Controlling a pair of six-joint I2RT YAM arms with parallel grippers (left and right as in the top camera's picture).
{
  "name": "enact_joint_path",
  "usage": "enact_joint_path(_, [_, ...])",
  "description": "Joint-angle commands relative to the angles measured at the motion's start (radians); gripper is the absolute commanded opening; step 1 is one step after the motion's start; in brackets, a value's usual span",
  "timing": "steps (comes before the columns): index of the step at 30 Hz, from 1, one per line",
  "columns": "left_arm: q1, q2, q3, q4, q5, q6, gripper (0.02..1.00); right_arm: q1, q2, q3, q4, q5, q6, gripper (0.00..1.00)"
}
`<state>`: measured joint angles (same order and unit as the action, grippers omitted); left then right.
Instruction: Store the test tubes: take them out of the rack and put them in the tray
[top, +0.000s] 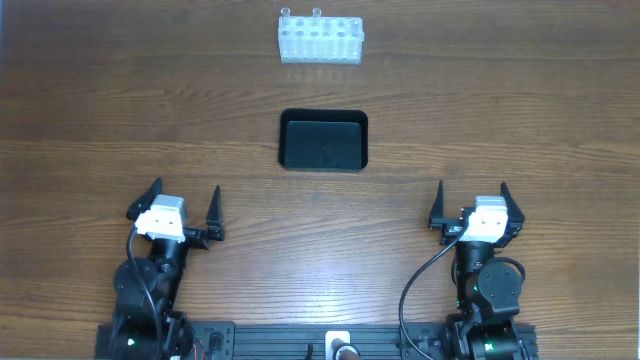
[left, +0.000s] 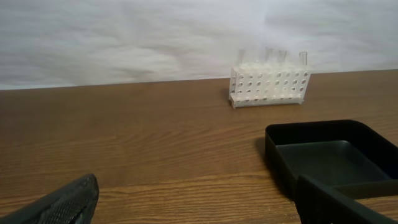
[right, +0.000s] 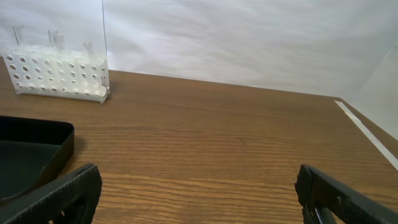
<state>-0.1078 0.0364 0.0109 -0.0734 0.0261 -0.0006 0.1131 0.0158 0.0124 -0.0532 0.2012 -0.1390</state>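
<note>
Test tubes (top: 286, 13) stand in the white rack (top: 320, 42), beyond the black tray (top: 324, 113). They are probably light, slick and breakable, best pinched near the rim. Left gripper (top: 185, 192) and right gripper (top: 470, 190): jaws apart.

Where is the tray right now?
In the top view the tray lies at the middle of the table, apart from the rack farther up.

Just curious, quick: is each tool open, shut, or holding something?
Left tool: open, holding nothing.
Right tool: open, holding nothing.
</note>
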Motion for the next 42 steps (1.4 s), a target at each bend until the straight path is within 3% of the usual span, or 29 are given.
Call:
enact_joint_path(1, [0.006,-0.002,-0.005,-0.003,-0.008,-0.007,1.0,0.006,-0.01,-0.007,-0.002,0.006,-0.005,0.991])
enact_joint_path(30, [-0.029,-0.002,-0.005,0.044,-0.008,-0.007,1.0,0.006,-0.01,-0.007,-0.002,0.006,-0.005,0.993])
enact_joint_path(35, [-0.054,0.095,-0.005,0.321,-0.008,-0.007,1.0,0.006,-0.01,-0.007,-0.002,0.006,-0.005,0.989])
enact_joint_path(39, [-0.054,0.348,0.014,0.668,-0.004,-0.007,1.0,0.006,-0.01,-0.007,-0.002,0.006,-0.005,0.991])
enact_joint_path(42, [-0.054,0.551,0.106,0.77,-0.004,-0.006,1.0,0.006,-0.01,-0.007,-0.002,0.006,-0.005,0.991])
